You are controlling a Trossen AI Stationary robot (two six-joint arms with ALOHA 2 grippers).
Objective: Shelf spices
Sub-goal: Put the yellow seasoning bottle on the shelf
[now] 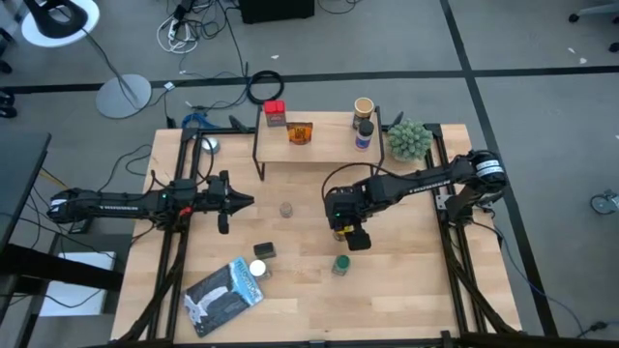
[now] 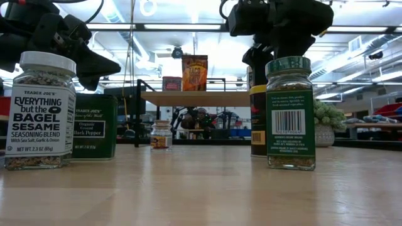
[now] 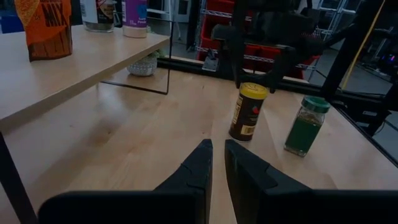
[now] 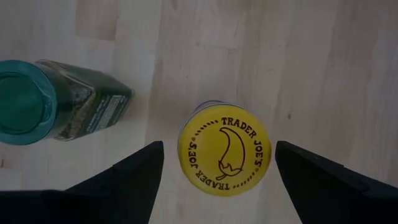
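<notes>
A: How many spices do we count?

B: Nine. Four stand on the shelf [image 1: 319, 143]: a red tin [image 1: 276, 112], an orange packet [image 1: 299, 133], a tan-lidded jar [image 1: 364, 105] and a white bottle [image 1: 363, 136]. Five are on the bench [image 1: 300, 290]: a small clear jar [image 1: 286, 209], a dark green tin [image 1: 263, 251], a white-lidded bagel-seasoning jar [image 2: 41, 112], a green-lidded jar [image 2: 289, 113] and a yellow-lidded jar [image 4: 225, 149].

A: Anything else that we see on the bench?

B: One flat blue-grey packet [image 1: 224, 296] at the near left corner and one spiky green plant [image 1: 409, 140] beside the shelf's right end.

A: Which way do the jars point?

B: All of them upright, long axis vertical, lids up. The shelf's long side runs left to right along the bench's far edge.

A: And the two end effectors?

B: The right end effector [image 4: 219, 162] hangs straight above the yellow-lidded jar, its fingers [image 4: 124, 177] spread wide on either side of the lid, not touching it. That jar stands right of the bench's centre, with the green-lidded jar just beside it, nearer the front edge. The left end effector [image 3: 214, 165] hovers over the bench's left half, fingers pressed almost together with nothing between them, pointing toward the centre.
</notes>
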